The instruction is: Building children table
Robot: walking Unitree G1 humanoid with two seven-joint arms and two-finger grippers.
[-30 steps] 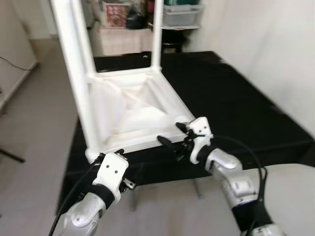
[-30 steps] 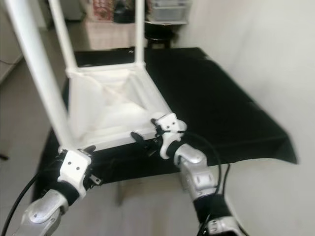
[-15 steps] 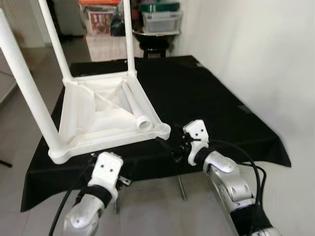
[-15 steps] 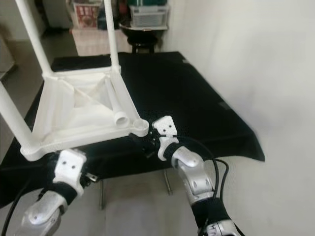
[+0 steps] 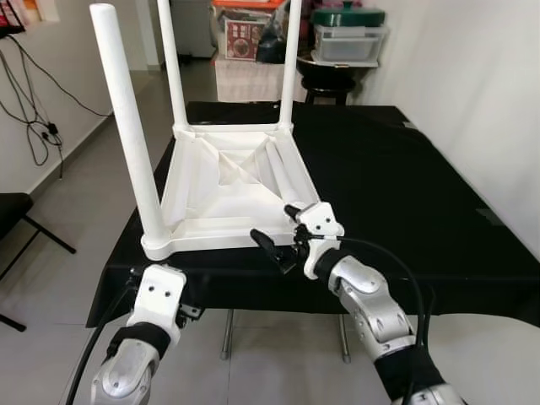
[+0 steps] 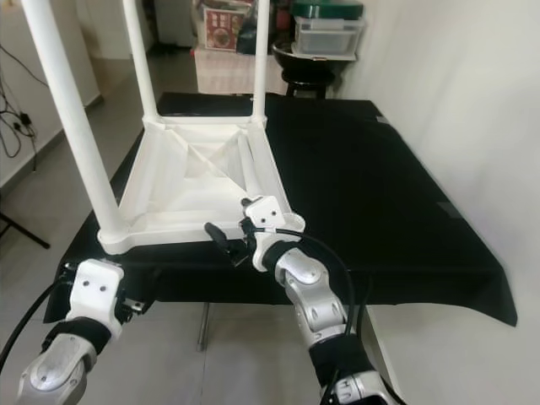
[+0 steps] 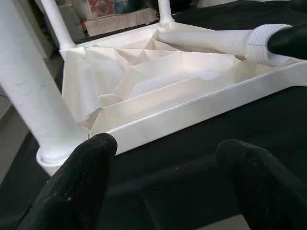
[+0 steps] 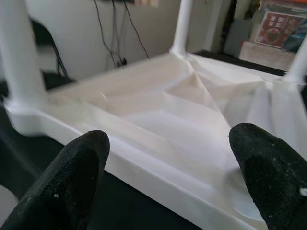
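Right gripper (image 5: 278,234): open wide at table (image 5: 232,181) rim, now covering the empty corner; loose leg (image 7: 225,40) unfitted
Left gripper (image 5: 160,283): open, near table's near left corner

A lived-in home room.
Tiled floor (image 5: 76,194), stacked storage boxes (image 5: 348,40), a stool (image 5: 327,80), trailing wall cables (image 5: 38,93).

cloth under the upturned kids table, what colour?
Plain black. The cloth covers the whole work table under the white children's table; it shows best in the left eye view.
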